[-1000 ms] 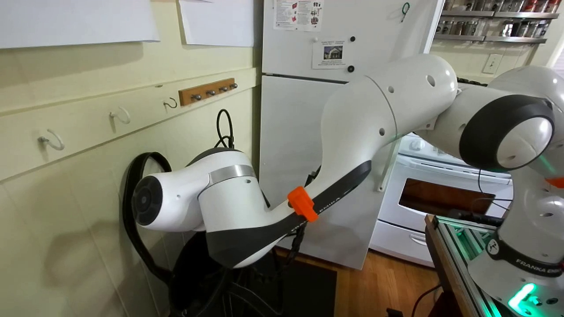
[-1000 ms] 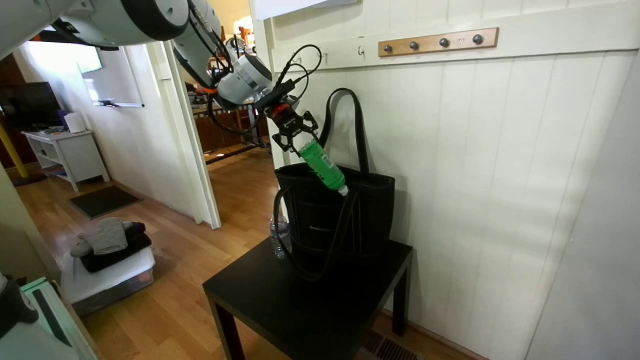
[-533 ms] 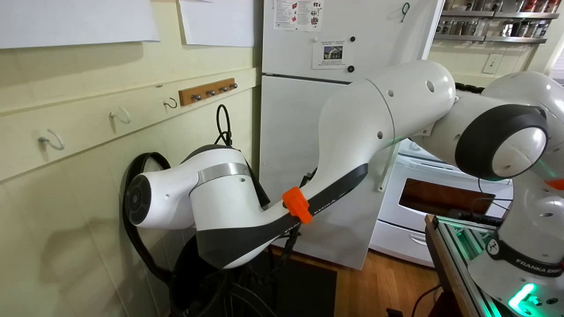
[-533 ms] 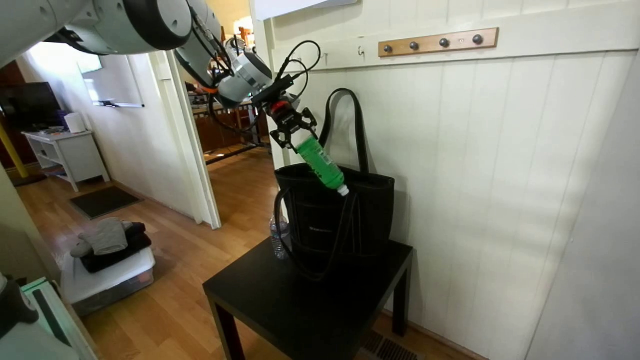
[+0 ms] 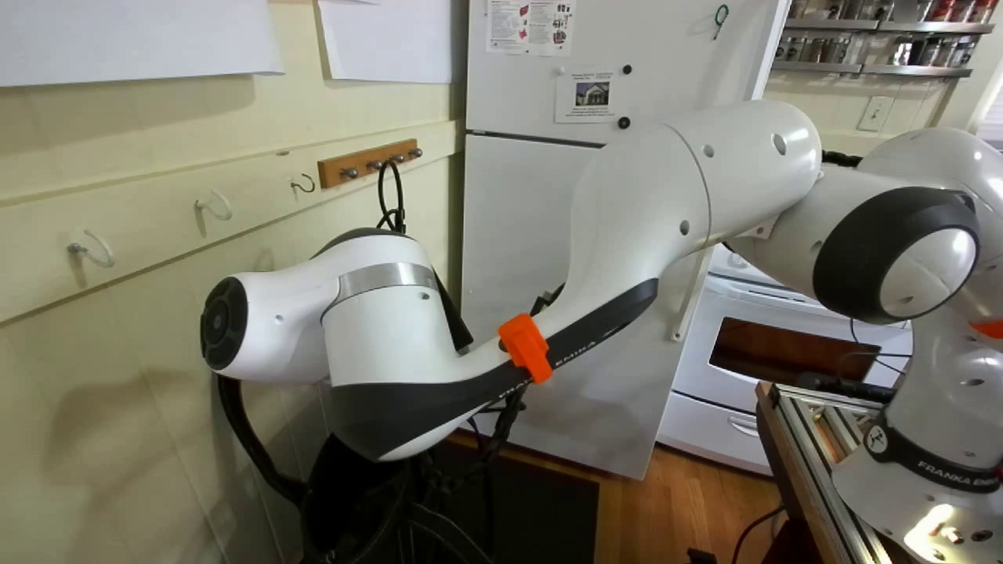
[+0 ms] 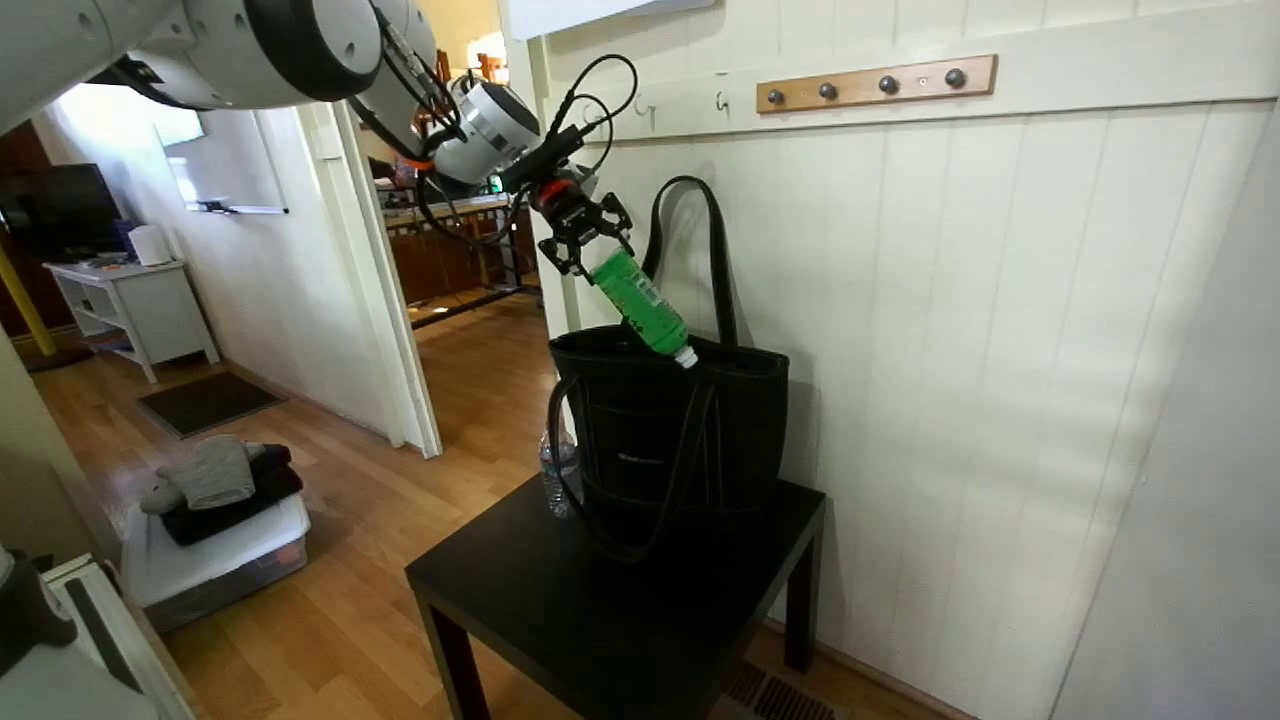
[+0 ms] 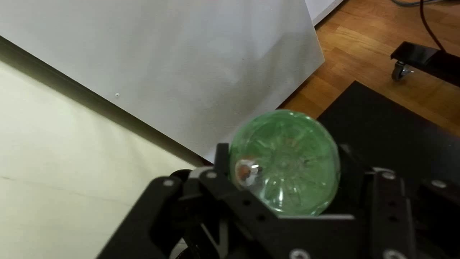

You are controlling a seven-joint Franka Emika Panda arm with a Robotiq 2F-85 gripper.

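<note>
My gripper [image 6: 608, 264] is shut on the bottom end of a green bottle [image 6: 642, 305] with a white cap. The bottle tilts with its cap pointing down and to the right, in front of or over the rim of a black tote bag [image 6: 640, 430]; the depth is hard to tell. In the wrist view the round clear-green base of the bottle [image 7: 287, 165] sits between the two fingers [image 7: 282, 158]. The bag stands upright with one handle raised against the wall. It shows partly in an exterior view [image 5: 345, 501], where the arm hides the gripper and bottle.
The bag stands on a black table [image 6: 620, 620]; a clear bottle [image 6: 559, 470] stands beside it. A wall with hooks [image 5: 211, 205] and a peg rack [image 6: 880, 84] is close behind. A white fridge [image 5: 533, 235] stands near the arm. A lidded bin [image 6: 220, 560] sits on the floor.
The gripper has risen with the green bottle, so its cap is higher against the bag. The wrist has moved up. The base light has turned from green to white.
</note>
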